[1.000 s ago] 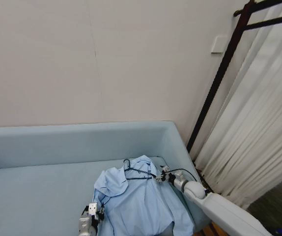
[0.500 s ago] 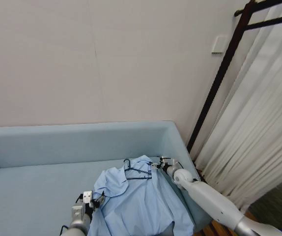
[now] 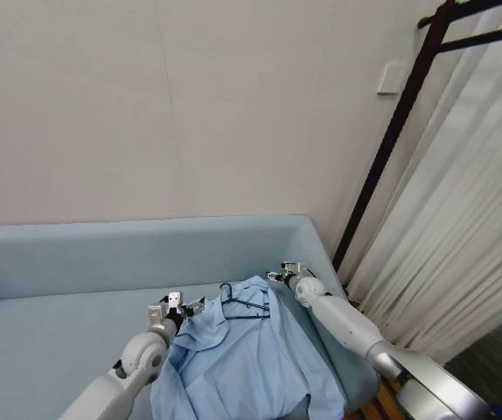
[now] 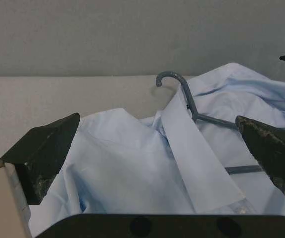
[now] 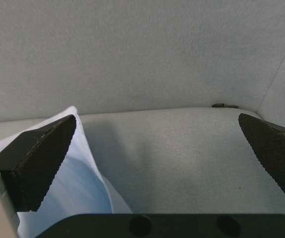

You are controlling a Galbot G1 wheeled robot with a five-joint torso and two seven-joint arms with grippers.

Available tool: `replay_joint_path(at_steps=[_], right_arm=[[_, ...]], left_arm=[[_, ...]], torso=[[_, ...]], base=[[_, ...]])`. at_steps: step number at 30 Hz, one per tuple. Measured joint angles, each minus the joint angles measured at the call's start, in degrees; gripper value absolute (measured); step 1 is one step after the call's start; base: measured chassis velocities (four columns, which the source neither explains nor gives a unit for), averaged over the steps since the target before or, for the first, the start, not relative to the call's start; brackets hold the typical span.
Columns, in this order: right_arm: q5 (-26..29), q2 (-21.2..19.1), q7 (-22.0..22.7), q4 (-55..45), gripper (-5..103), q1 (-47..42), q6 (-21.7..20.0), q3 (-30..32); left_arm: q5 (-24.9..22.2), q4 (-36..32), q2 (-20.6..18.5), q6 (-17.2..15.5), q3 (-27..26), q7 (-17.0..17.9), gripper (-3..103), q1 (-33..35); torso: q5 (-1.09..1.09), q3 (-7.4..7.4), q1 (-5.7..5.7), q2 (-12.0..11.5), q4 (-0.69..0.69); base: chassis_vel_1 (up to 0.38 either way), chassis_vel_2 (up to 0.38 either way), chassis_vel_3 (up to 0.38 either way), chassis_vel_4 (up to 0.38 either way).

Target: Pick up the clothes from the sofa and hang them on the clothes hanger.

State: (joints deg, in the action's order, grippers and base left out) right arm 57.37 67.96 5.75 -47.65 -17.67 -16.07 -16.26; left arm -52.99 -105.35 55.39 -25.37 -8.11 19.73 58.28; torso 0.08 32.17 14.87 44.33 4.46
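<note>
I see the light-blue cloth shirt (image 3: 247, 359), on a dark slim hanger (image 3: 244, 306), lying on the pale-blue sofa (image 3: 76, 262) seat. L gripper (image 3: 177, 304) sits wide open, empty, by the collar; R gripper (image 3: 282, 270) likewise, at shirt's other side.

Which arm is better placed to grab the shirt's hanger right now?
Likely left: the left gripper, open, faces the hanger and shirt squarely. The right gripper, also open, looks mostly at bare sofa, with only the shirt's edge by one finger.
</note>
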Motion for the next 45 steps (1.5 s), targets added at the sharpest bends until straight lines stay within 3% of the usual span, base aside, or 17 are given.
replay_joint_path(at_steps=[12,19,24,29,32,36,38,42,45], right_arm=[[-5.8,7.1,-3.8,13.5,100,2.7,2.4,0.0],[-7.2,8.0,-5.9,16.1,103,2.4,3.0,-0.4],[-7.5,7.5,-6.3,16.0,97,2.0,3.2,-0.7],[-7.6,7.3,-6.5,15.6,75,1.7,3.3,-0.8],[-7.6,7.2,-6.5,15.4,70,1.5,3.5,-0.8],[-7.8,7.0,-6.4,14.9,49,1.1,3.6,-0.9],[-7.8,7.1,-6.4,15.0,49,1.1,3.7,-0.9],[-8.3,7.2,-6.3,15.3,27,1.1,4.2,-1.0],[-8.5,7.2,-5.9,15.1,21,0.9,4.6,-1.0]], left_arm=[[5.7,12.0,1.1,-0.8,4.7,-6.7,100,-8.4],[5.7,9.8,0.6,-1.3,4.8,-6.8,100,-7.8],[5.6,8.2,0.1,-1.3,4.2,-6.5,100,-6.5],[5.6,7.2,0.0,-1.3,3.9,-6.3,100,-5.7],[5.6,6.8,-0.1,-1.3,3.8,-6.1,100,-5.6],[5.1,5.9,-0.1,-1.3,3.7,-5.3,100,-5.6],[4.8,5.8,-0.1,-1.3,3.7,-5.1,100,-5.6],[4.6,5.7,-0.2,-1.2,3.7,-4.9,100,-5.6],[4.6,5.6,-0.2,-1.1,3.7,-4.9,100,-5.5]], torso=[[0.00,0.00,0.00,0.0,0.01],[0.01,-0.01,-0.01,0.0,0.00],[0.00,-0.01,-0.01,0.0,0.00],[0.00,-0.01,-0.01,0.0,0.00],[0.00,-0.01,-0.01,0.0,0.00],[0.00,-0.01,-0.01,0.0,0.01],[0.00,-0.01,-0.01,0.0,0.01],[0.00,-0.01,-0.01,0.0,0.00],[0.00,-0.01,-0.01,0.0,0.00]], base=[[0.000,0.000,0.000,0.000],[0.000,0.000,0.000,0.000],[0.000,0.000,0.000,0.000],[0.000,0.000,0.000,0.000],[0.000,0.000,0.000,0.000],[0.000,0.000,0.000,0.000],[0.000,0.000,0.000,0.000],[0.000,0.000,0.000,0.000],[0.000,0.000,0.000,0.000]])
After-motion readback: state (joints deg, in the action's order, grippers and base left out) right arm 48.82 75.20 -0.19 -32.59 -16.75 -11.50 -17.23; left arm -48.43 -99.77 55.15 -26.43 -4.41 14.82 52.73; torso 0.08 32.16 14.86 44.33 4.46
